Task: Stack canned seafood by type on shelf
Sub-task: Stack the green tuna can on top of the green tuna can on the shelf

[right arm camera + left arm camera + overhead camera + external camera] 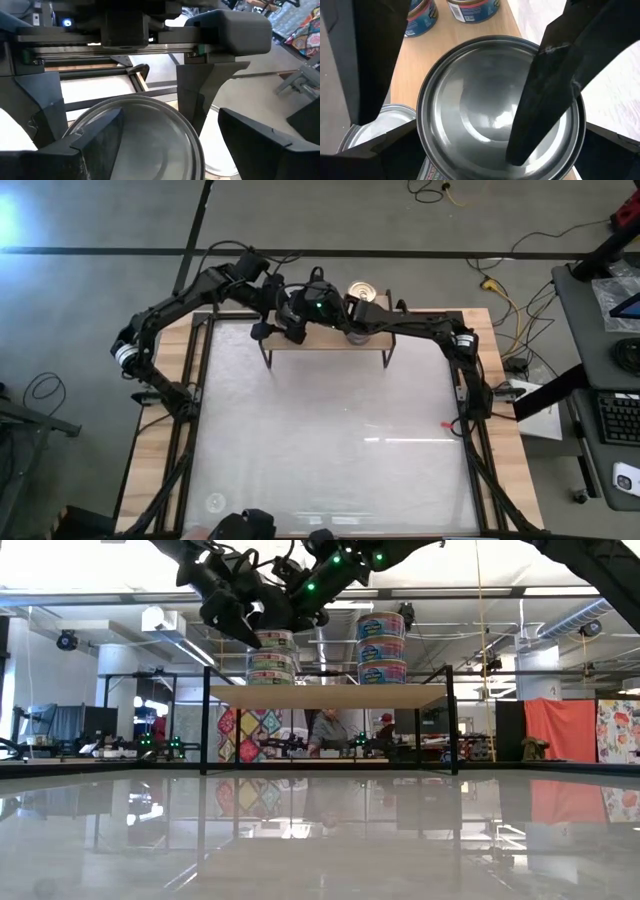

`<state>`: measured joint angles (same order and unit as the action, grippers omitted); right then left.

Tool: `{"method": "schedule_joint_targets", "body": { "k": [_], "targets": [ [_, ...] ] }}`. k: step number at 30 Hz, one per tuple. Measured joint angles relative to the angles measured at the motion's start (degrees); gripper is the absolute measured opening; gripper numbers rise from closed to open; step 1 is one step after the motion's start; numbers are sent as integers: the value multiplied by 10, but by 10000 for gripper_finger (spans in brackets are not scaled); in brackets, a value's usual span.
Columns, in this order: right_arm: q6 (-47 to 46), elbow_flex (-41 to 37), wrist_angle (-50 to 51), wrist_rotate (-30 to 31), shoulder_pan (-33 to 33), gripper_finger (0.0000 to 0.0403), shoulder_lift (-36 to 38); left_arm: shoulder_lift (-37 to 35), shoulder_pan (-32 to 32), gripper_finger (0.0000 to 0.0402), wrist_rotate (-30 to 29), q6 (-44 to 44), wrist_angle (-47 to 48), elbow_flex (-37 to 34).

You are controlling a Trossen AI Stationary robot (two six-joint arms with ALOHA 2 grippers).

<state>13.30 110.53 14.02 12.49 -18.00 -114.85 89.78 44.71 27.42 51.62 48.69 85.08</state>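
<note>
The shelf (pixel 330 695) stands at the table's far middle, and four stacks of tins rest on its plank: two at the left and two at the right, one behind the other, the near ones three high each. The near left stack's top tin (pixel 470 100) has a dull silver lid. My left gripper (pixel 500 145) is open, with a finger on either side of that tin. My right gripper (pixel 170 135) is open just above the tin. One of its fingers (pixel 545 100) lies over the lid and the other (pixel 365 60) is off to the tin's side. A gold-topped tin (pixel 362 288) shows farther right. My left gripper comes at the near left stack's top tin slanting down, and its fingers stand close to the tin's round wall (pixel 422 125) on both sides. I cannot tell whether they touch it. My right gripper has one finger across the lid; whether it touches cannot be told.
Two more blue-labelled tins (pixel 470 10) stand on the plank beyond the top tin, and another silver lid (pixel 375 125) sits beside it. The near part of the table top (pixel 330 460) has a glossy clear sheet. People (pixel 325 730) sit in the room behind.
</note>
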Motion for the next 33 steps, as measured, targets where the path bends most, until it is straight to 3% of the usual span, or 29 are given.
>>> {"method": "schedule_joint_targets", "body": {
  "k": [26, 33],
  "targets": [
    [-15, 7, 0, 6, -8, 315, -5, 3, 19, 398, 35, 18, 16, 18],
    [-15, -2, 11, 10, -9, 315, -5, 41, 20, 398, 47, -8, 13, 20]
  ]
}}
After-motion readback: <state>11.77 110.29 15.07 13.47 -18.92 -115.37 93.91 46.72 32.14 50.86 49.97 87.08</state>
